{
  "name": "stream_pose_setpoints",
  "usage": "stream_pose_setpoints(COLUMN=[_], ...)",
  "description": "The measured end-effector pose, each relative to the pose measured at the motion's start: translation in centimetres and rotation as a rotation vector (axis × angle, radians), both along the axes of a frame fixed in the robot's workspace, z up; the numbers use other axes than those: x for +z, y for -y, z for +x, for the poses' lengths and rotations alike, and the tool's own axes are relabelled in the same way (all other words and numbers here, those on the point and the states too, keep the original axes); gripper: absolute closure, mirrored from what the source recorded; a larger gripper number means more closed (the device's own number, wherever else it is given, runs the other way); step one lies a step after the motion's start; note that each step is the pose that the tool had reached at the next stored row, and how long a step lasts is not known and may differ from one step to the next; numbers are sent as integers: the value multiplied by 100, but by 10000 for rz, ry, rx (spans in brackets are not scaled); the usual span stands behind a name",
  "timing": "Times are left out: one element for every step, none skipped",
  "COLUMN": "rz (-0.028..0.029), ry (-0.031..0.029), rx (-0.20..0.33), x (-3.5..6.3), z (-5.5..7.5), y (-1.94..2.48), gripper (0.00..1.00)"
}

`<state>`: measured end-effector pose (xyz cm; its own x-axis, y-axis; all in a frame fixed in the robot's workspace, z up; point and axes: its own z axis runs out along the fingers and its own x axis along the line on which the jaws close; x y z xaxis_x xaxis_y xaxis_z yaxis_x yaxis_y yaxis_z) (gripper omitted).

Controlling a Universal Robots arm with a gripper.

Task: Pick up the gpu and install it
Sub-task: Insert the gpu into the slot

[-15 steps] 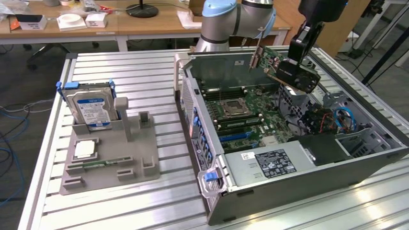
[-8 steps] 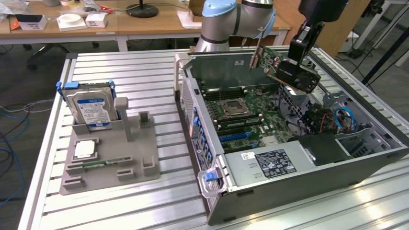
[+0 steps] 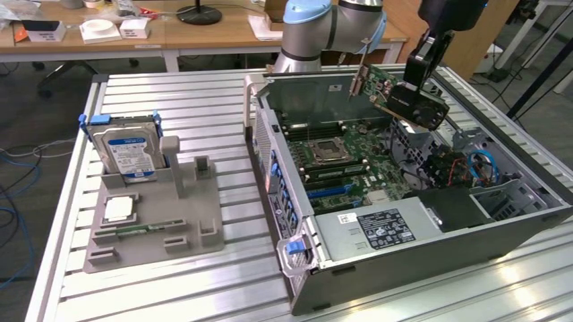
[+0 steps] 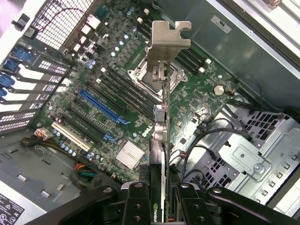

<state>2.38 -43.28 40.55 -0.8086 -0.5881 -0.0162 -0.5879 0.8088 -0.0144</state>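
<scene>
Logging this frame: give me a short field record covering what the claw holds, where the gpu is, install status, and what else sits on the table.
claw: shut on the gpu
gpu: held in the air, tilted, above the open computer case, over the motherboard
install status: not yet seated; card is clear of the slots
hard drive: upright in the grey holder, to the exterior view's left of the case
table: slatted metal, bearing case and holder
</scene>
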Motion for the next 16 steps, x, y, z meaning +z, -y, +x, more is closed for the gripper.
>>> stream_pose_setpoints(rz=[0, 0, -1, 0, 0, 0, 0, 0, 1, 1, 1, 1, 2, 2, 2, 2], ry=[0, 0, 0, 0, 0, 0, 0, 0, -1, -1, 0, 0, 0, 0, 0, 0], rx=[7, 7, 8, 8, 8, 8, 13, 53, 135, 235, 344, 440, 539, 634, 726, 811], x=[0, 0, 0, 0, 0, 0, 0, 0, 0, 0, 0, 0, 0, 0, 0, 0], z=[1, 0, 0, 0, 0, 0, 0, 1, 2, 3, 5, 7, 8, 9, 9, 9], y=[0, 0, 0, 0, 0, 0, 0, 0, 0, 0, 0, 0, 0, 0, 0, 0], gripper=[74, 74, 74, 74, 74, 74, 74, 74, 74, 74, 74, 74, 74, 74, 74, 74])
